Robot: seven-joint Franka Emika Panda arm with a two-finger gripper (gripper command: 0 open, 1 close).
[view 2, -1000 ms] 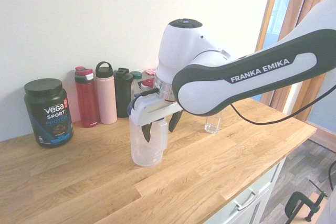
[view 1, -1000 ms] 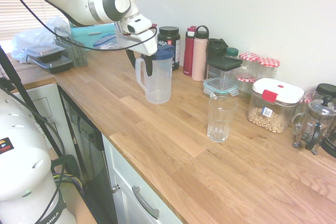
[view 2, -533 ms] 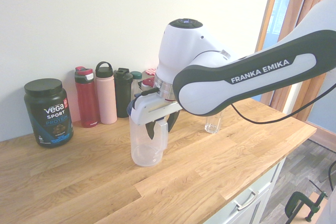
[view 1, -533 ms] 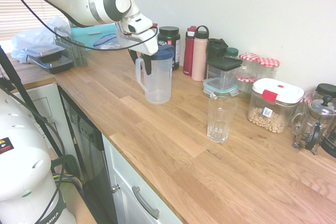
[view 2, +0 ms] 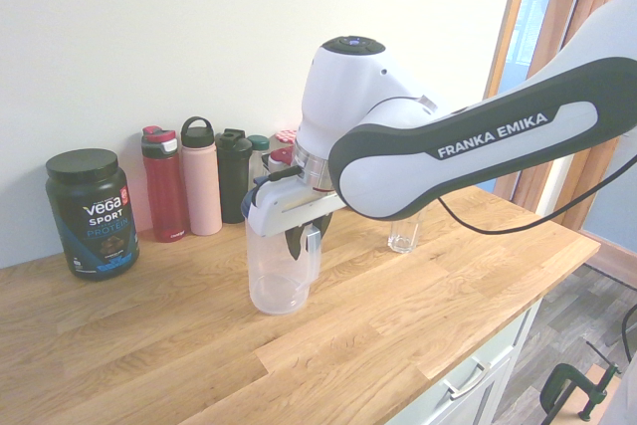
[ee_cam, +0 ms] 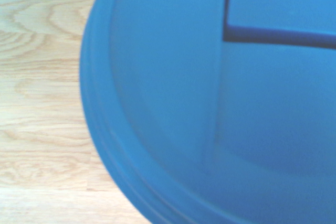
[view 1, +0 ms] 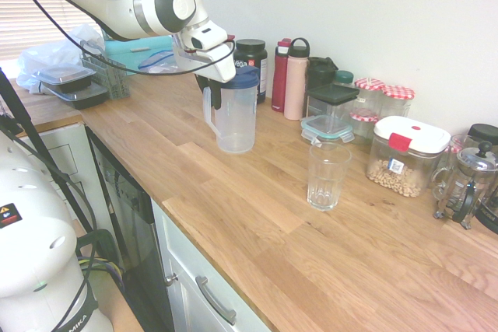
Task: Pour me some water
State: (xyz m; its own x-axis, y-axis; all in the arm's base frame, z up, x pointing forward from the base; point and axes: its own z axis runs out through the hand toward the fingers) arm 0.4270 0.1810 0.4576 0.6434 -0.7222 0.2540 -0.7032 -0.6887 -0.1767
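One clear pitcher (view 1: 234,114) stands upright, its handle clamped by the hand (view 2: 304,237) from above.

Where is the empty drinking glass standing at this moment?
In the first exterior view the glass stands on the wooden counter, right of the pitcher, in front of a small lidded container.
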